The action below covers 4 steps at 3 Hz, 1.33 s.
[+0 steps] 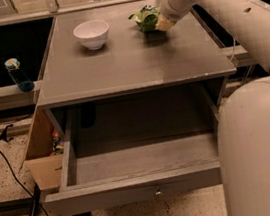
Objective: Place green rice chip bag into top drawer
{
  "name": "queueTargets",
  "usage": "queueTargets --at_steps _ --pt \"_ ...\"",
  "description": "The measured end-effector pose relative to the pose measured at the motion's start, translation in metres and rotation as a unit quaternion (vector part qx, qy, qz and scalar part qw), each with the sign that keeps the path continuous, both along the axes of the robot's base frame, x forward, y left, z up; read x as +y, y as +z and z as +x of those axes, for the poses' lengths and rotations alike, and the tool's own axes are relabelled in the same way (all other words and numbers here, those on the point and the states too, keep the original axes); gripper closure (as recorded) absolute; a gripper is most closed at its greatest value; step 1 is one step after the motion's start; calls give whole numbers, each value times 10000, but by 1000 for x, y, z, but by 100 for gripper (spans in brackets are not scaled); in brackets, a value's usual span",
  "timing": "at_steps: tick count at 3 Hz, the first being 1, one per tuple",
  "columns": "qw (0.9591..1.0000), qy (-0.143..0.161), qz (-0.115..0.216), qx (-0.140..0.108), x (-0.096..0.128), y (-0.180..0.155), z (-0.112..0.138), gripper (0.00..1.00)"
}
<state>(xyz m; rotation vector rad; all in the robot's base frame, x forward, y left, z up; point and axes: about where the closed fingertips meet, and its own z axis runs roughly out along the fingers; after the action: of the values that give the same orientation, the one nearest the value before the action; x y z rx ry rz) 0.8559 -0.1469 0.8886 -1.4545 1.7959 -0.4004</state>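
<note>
Right now I am at the grasping step of putting a snack bag into a drawer. My white body (264, 161) fills the lower right of the view, in front of and below the grey tabletop (128, 65), the landmark for everything that follows. My arm (238, 19) reaches over the tabletop's right edge toward its far right corner. Directly under the tabletop, the top drawer (132, 191) is pulled out wide toward the camera, its floor in plain sight. A tan cardboard box (41, 154) stands below the tabletop's left edge. A white bowl (92, 34) sits on the far left part of the tabletop. The green rice chip bag (145, 18) lies crumpled on the far right part of the tabletop, well apart from the bowl. My gripper (164, 23) is low over the tabletop at the bag's right side, touching it or just beside it. I cannot tell whether the gripper is spread, pressed together or pinching the bag. A small blue bottle (19, 76) stands off to the left of the tabletop, lower than it. A small metal knob (159, 193) marks the middle of the drawer front, below the tabletop's near edge.

By my judgement the bag seems to rest on the tabletop, so the carry is not yet begun. The next move calls for a firm hold on the crinkly bag and a lift clear of the tabletop. Then comes a carry out past the near edge and down into the drawer. The bag looks soft and light, so a shallow pinch may slip.
</note>
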Motion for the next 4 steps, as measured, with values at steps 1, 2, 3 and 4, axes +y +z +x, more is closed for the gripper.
queueTargets --at_steps 1,2,3,4 --pt "10000 0 0 0 0 0 0 100" --pt "10000 25 17 -34 0 3 -1 100" --pt "9998 109 77 -152 2 14 -4 100" --pt "9987 356 125 -342 0 33 -22 100"
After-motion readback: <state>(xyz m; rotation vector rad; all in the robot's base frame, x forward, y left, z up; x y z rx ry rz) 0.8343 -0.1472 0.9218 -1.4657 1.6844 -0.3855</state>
